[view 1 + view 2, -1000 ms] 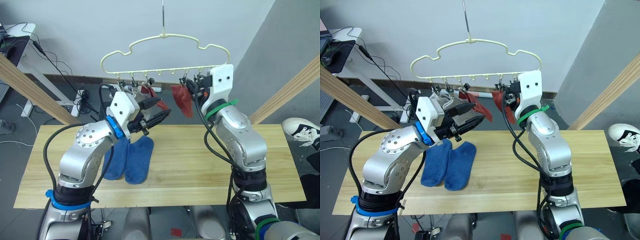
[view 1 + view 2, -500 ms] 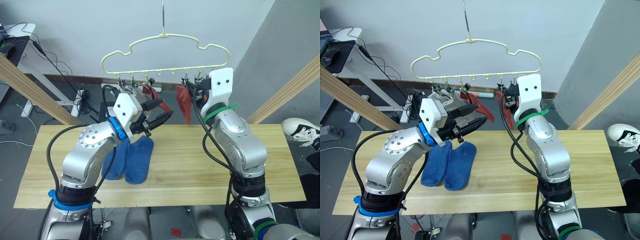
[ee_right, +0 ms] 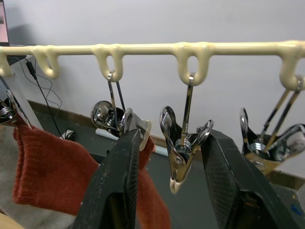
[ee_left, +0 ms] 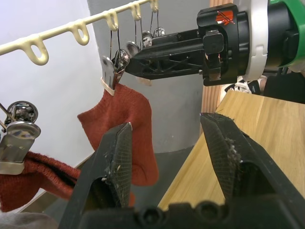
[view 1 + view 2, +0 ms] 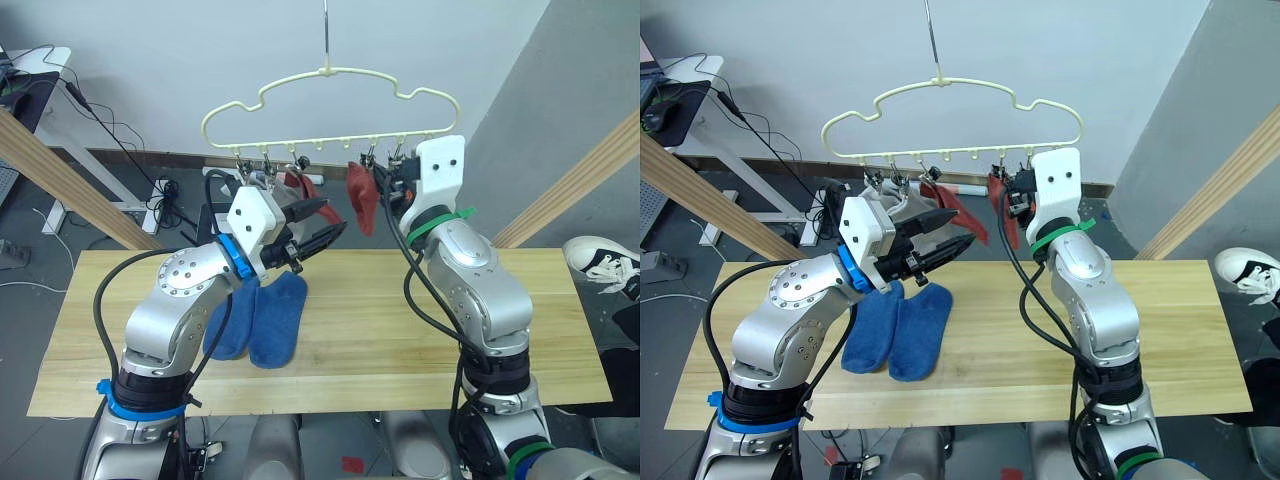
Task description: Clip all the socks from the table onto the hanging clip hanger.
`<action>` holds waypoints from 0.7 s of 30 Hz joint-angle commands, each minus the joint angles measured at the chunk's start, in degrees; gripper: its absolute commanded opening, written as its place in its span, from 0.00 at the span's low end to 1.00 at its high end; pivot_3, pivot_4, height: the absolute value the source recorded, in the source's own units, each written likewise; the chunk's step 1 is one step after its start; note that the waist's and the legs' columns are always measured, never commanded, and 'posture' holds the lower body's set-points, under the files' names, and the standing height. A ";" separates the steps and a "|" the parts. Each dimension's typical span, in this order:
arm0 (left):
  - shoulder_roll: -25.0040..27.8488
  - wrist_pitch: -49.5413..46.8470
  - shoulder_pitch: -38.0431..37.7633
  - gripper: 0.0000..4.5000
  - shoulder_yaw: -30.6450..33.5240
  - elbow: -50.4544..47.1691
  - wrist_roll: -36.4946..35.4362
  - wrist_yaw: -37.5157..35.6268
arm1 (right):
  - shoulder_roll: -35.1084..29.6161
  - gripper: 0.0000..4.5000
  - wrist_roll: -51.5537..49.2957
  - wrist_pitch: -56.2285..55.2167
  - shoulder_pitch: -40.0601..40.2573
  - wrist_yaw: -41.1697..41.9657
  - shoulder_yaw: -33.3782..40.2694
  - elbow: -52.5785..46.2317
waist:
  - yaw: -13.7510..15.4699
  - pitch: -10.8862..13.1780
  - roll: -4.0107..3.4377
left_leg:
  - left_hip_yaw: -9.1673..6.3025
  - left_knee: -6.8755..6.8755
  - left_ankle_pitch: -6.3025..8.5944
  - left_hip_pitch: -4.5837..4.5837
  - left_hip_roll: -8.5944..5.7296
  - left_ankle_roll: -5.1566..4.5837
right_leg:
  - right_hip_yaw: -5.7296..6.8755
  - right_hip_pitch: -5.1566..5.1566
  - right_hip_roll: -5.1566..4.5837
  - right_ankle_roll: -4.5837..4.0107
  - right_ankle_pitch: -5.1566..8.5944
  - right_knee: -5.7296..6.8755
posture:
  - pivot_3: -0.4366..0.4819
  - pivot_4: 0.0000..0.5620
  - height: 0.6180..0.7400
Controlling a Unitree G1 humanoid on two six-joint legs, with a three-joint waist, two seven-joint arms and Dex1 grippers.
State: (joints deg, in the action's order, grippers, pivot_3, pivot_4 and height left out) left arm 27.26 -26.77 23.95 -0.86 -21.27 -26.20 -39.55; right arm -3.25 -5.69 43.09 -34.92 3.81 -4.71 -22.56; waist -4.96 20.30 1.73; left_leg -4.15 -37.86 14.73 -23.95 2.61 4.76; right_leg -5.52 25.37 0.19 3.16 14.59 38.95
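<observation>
Two rust red socks (image 5: 360, 196) hung from the clip hanger (image 5: 330, 105); two blue socks (image 5: 262, 316) lay flat on the desk (image 5: 400, 330). Soft, light and limp, these probably wanted pinching at the cuff. My left jaws (image 5: 322, 222) were spread and empty below the clips; my right jaws (image 3: 171, 157) were spread around a bare metal clip (image 3: 183, 143). Wooden poles (image 5: 60, 170) flanked the desk.
</observation>
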 commanded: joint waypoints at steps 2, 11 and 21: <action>-0.03 1.14 -0.26 0.56 -0.17 -1.45 0.17 -0.24 | 0.05 0.44 -0.10 -2.20 -1.67 1.17 -0.44 0.02 | -0.01 0.00 0.00 | 0.00 0.00 0.00 0.00 0.00 0.00 | 0.00 0.00 0.00 0.00 0.00 0.00 | 0.37 0.57 1.00; 0.07 1.12 -0.31 0.56 -0.13 -1.56 0.29 -0.25 | 0.86 0.44 -0.36 -3.97 -3.08 1.98 -0.38 2.47 | -0.01 0.00 0.00 | 0.00 0.00 0.00 0.00 0.00 0.00 | 0.00 0.00 0.00 0.00 0.00 0.00 | 0.37 0.57 1.00; -0.05 1.06 -0.52 0.56 -0.24 -1.82 0.31 -0.17 | 1.53 0.35 -0.47 -4.46 -3.29 1.98 0.43 2.94 | 0.00 0.00 0.00 | 0.00 0.00 0.00 0.00 0.00 0.00 | 0.00 0.00 0.00 0.00 0.00 0.01 | 0.38 0.57 1.00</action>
State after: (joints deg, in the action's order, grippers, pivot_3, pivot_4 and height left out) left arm 27.27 -26.77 23.85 -0.88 -21.28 -25.93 -39.51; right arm -2.01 -5.79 40.21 -37.18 5.77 -4.54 -18.28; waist -4.95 20.30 1.74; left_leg -4.16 -37.86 14.73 -23.95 2.61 4.76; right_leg -5.52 25.37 0.19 3.16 14.58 38.95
